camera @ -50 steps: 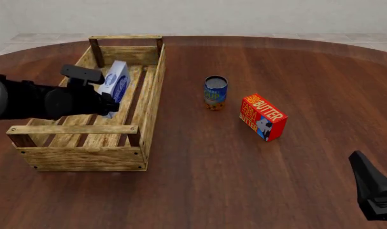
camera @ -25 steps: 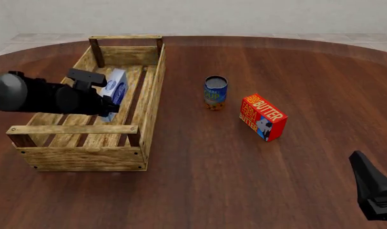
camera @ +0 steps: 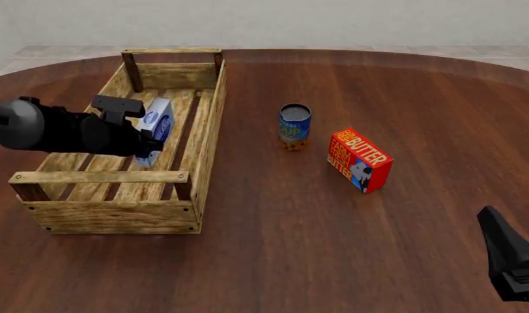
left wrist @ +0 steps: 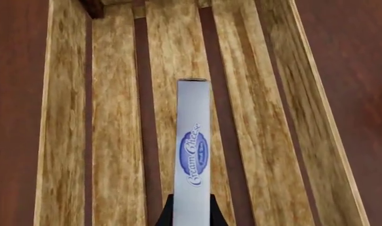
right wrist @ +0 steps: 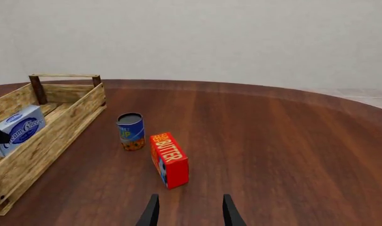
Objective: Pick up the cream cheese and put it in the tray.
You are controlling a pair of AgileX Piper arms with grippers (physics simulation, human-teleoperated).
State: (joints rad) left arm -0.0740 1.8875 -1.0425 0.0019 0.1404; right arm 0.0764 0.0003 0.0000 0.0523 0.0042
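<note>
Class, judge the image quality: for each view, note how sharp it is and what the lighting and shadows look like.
Front view: sharp, flat even light, only faint shadows under the tray and butter box. Left wrist view: cream cheese lettering crisp, no glare. Right wrist view: soft sheen on the table, no blur.

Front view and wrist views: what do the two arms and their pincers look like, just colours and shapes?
Both are plain black, with no cables showing. The left arm is made of rounded, bulbous segments, greyer at the edge of the picture, with a small flat block on top near the left pincer. The right pincer has two slim tapering black fingers; in the front view it shows as an angular black wedge.
</note>
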